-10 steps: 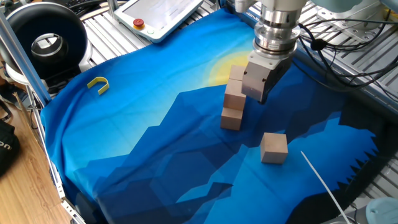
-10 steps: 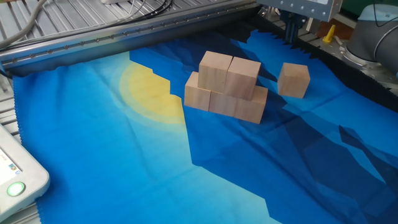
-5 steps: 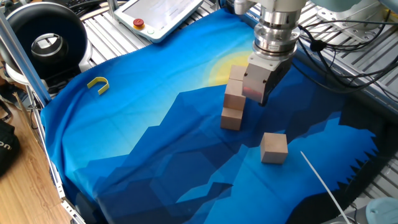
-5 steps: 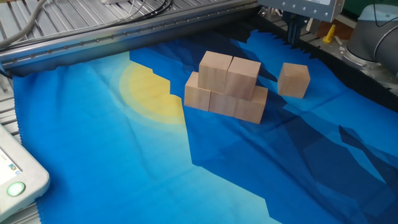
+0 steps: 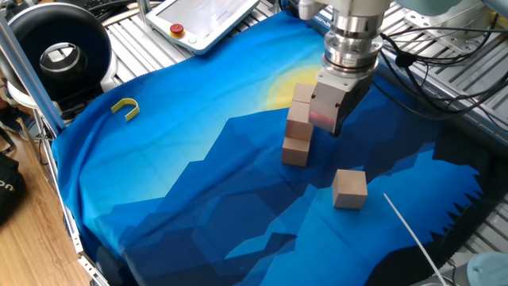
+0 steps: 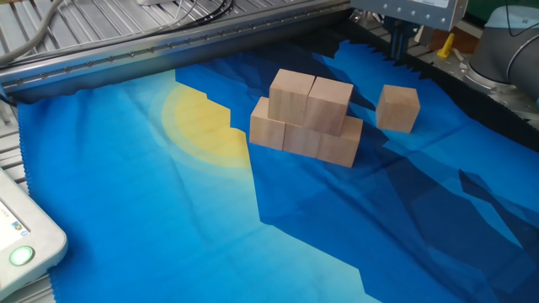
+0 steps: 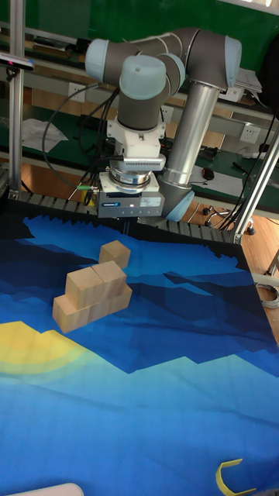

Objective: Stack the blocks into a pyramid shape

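Note:
Five light-brown blocks form a stack (image 6: 307, 118): three in a bottom row and two on top, also visible in the tall fixed view as the stack (image 7: 91, 296). A single loose block (image 6: 397, 108) rests on the blue cloth beside it, the same loose block (image 5: 349, 188) lying nearer the cloth's front edge in one fixed view. My gripper (image 6: 402, 44) hangs in the air above and just behind the loose block, touching nothing. Its two dark fingers show a small gap with nothing between them. From one fixed view the gripper (image 5: 332, 121) overlaps the stack (image 5: 297, 127).
A small yellow U-shaped piece (image 5: 125, 108) lies at the far left of the cloth. A teach pendant (image 5: 202, 20) and a black round device (image 5: 59, 52) sit beyond the cloth's edge. Cables (image 5: 444, 87) run along the metal slats to the right.

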Controlling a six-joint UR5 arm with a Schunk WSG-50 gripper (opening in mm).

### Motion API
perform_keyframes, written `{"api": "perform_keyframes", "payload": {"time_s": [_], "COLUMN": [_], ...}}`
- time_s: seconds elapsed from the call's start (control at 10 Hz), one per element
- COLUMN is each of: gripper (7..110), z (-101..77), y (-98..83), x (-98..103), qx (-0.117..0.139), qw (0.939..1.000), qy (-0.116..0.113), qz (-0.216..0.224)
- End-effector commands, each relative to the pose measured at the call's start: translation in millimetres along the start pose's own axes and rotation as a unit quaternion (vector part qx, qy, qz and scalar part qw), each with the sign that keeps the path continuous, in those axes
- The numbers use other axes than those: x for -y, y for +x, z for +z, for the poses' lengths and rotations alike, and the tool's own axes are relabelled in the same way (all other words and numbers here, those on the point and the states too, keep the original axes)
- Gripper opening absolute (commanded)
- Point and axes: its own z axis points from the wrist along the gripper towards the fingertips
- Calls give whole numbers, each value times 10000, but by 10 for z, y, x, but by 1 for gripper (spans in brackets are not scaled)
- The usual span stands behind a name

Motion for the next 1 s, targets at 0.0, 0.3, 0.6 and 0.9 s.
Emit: {"api": "perform_keyframes", "payload": {"time_s": [0.0, 0.3, 0.6, 0.9], "gripper": [7, 7, 7, 7], "z": [-5, -1, 7, 18], "y": [-18, -17, -17, -16], "x": [-40, -53, -69, -61], "qx": [39, 42, 43, 41], "qw": [10000, 9999, 9999, 9999], "qy": [-70, -85, -123, -116], "qz": [20, 33, 35, 67]}}
